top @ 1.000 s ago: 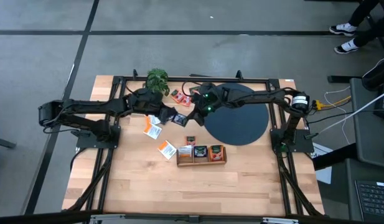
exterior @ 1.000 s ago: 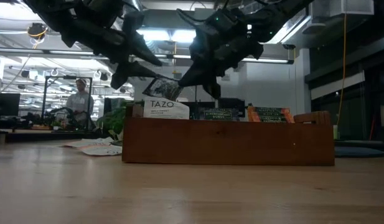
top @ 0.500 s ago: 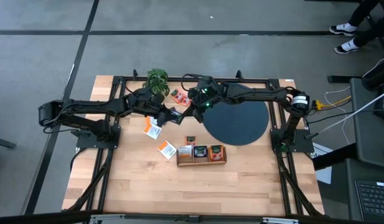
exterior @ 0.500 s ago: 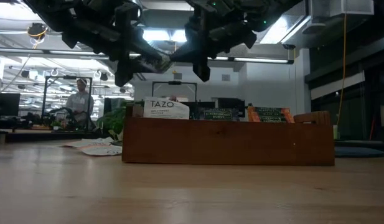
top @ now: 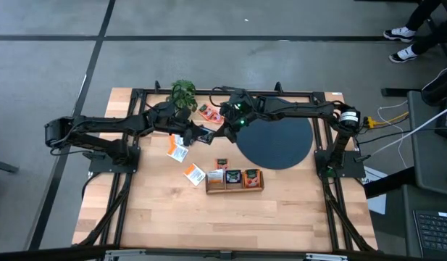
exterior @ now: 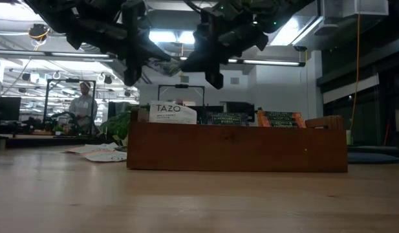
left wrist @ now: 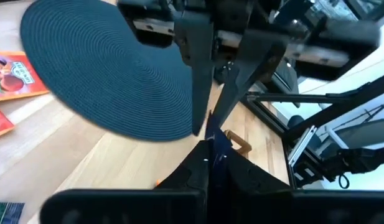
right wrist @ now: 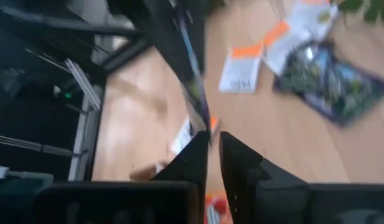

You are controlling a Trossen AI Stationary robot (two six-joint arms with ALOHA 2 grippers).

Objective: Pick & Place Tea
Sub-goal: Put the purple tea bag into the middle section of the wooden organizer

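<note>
Two grippers meet above the counter point(top: 158, 217): left gripper point(top: 206, 135) clamped on a dark tea packet point(exterior: 161, 65); right gripper point(top: 224, 127), at its 3 o'clock, slightly parted.

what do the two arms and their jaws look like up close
Both arms are dark, jointed links on black bases. The left gripper and right gripper each end in two slim, tapering dark jaws. A green light glows on the right arm's wrist, and black cables loop along it; a pale band circles its shoulder.
</note>
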